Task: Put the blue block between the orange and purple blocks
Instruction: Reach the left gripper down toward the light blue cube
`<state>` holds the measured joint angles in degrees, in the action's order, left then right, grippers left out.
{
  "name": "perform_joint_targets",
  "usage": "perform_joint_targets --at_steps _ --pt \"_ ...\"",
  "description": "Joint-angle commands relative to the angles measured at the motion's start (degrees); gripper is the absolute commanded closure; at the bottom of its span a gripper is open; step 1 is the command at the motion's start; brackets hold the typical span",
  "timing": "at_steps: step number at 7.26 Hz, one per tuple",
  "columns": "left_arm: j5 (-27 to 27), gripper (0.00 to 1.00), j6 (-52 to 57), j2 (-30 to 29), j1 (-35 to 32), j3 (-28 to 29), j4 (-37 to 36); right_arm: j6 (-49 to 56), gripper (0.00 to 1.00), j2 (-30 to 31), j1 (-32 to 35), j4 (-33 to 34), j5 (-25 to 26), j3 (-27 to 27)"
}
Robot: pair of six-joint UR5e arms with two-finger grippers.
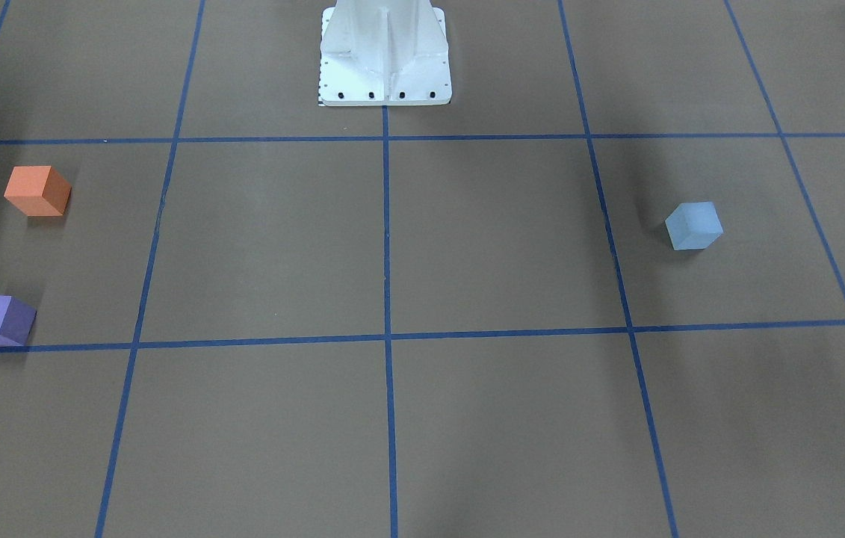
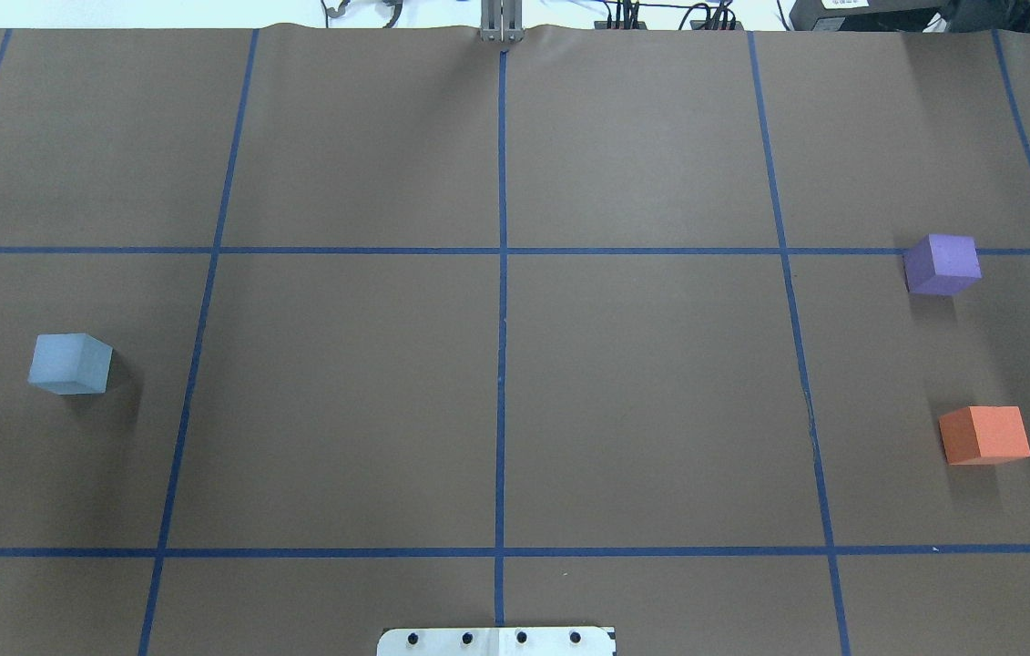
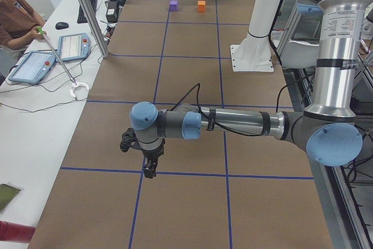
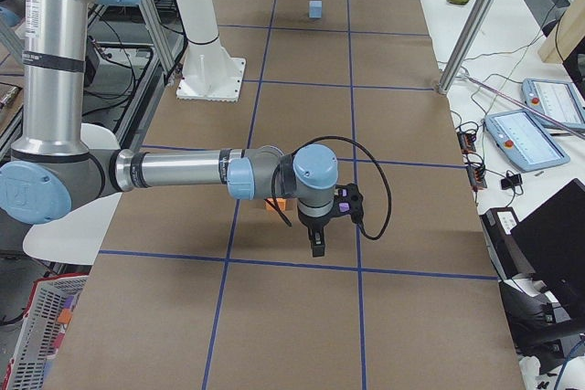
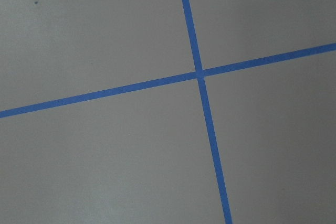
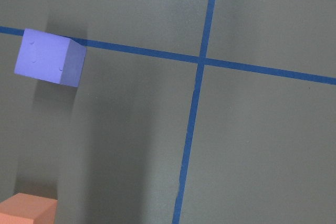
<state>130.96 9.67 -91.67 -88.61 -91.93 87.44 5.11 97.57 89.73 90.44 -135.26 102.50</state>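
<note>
right wrist-mounted purple block [image 6: 50, 59], overhead blue block [image 2: 70, 363]

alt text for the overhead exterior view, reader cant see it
Three blocks sit apart on a brown table with a blue tape grid: a blue block at left, and at right a purple block farther from the robot than an orange block.

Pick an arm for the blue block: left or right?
Left, probably. The blue block lies on the robot's left half of the table, the side the left gripper hangs over; the right gripper hangs by the purple block and orange block.
</note>
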Motion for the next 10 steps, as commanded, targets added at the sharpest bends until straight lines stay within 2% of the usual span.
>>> perform_joint_targets --at_steps 1,7,10 --pt "0.0 0.00 0.0 0.0 -0.1 0.0 -0.1 0.0 0.00 0.0 0.0 0.0 0.0 0.0" --pt "-0.3 0.00 -1.0 -1.7 0.5 -3.2 -0.7 0.0 0.00 -0.2 0.0 -0.1 -0.1 0.1" --pt "0.1 0.00 -9.3 -4.0 3.0 -8.0 0.4 0.0 0.00 -0.3 -0.1 -0.3 -0.2 0.1"
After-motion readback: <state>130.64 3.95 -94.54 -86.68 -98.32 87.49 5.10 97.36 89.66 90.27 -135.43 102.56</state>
